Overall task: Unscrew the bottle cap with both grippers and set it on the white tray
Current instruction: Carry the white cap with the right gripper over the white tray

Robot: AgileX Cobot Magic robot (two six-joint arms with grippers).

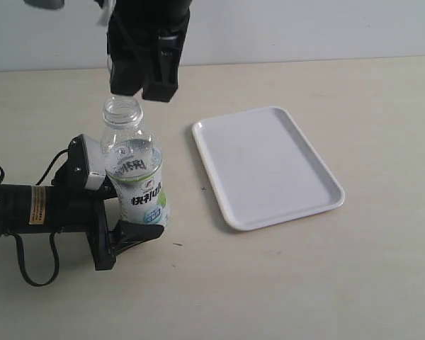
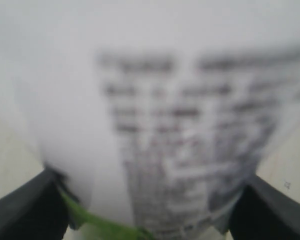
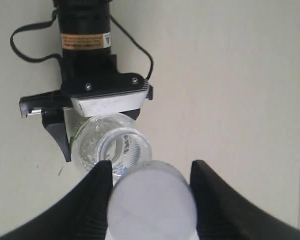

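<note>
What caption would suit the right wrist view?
Black right gripper holds round white plastic cap above open clear plastic bottle.

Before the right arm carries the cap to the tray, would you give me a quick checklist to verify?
1. The bottle cap is off the bottle: ok, its mouth is open.
2. Cap gripped by the right gripper: ok.
3. The left gripper clamps the upright bottle: ok.
4. Cap fully clear above the mouth: cannot tell, the gap is hidden.
5. The white tray is free to receive it: ok, nothing on it.
</note>
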